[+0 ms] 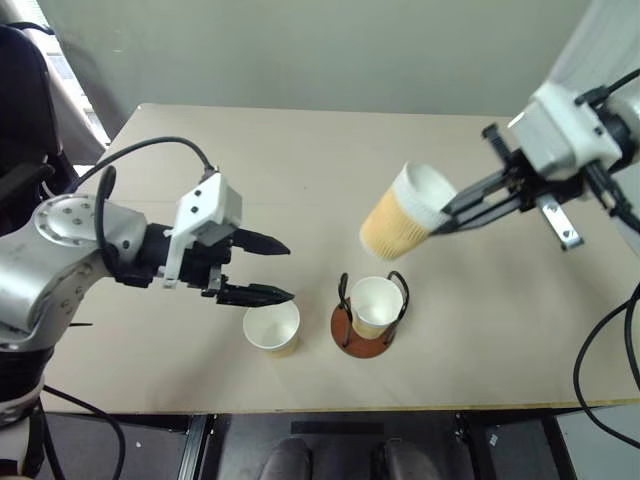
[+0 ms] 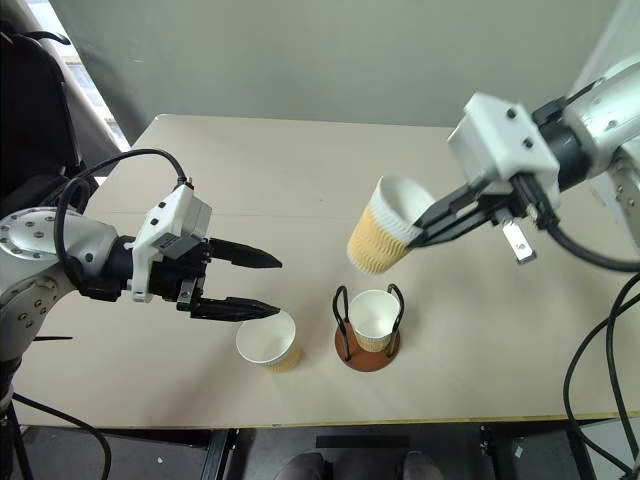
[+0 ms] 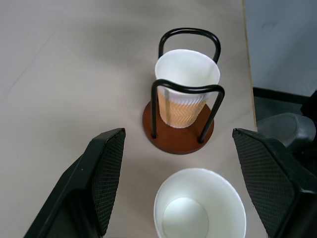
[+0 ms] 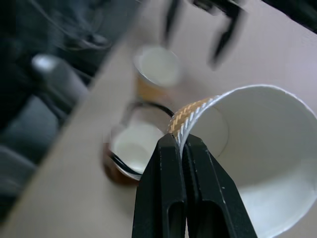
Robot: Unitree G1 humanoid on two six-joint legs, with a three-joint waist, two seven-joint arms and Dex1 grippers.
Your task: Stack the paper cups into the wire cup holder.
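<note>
Right gripper (image 1: 440, 222) jaws pinch one paper cup's (image 1: 400, 224) rim, tilted in the air at 12 o'clock of the wire cup holder (image 1: 366, 332) — which holds a second cup (image 1: 375, 303). Left gripper (image 1: 282, 270) jaws wide over the third cup (image 1: 272, 328), on the worktop (image 1: 300, 170) at the holder's 9 o'clock.

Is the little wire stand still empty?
No, one paper cup already sits upright inside the wire stand, between its black loops.

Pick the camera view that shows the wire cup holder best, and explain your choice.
The left wrist view: the wire cup holder sits close, with both black loops, the brown base and the cup inside it sharp. Both eye views show it small on the table. The right wrist view shows it blurred, partly behind the right gripper.
</note>
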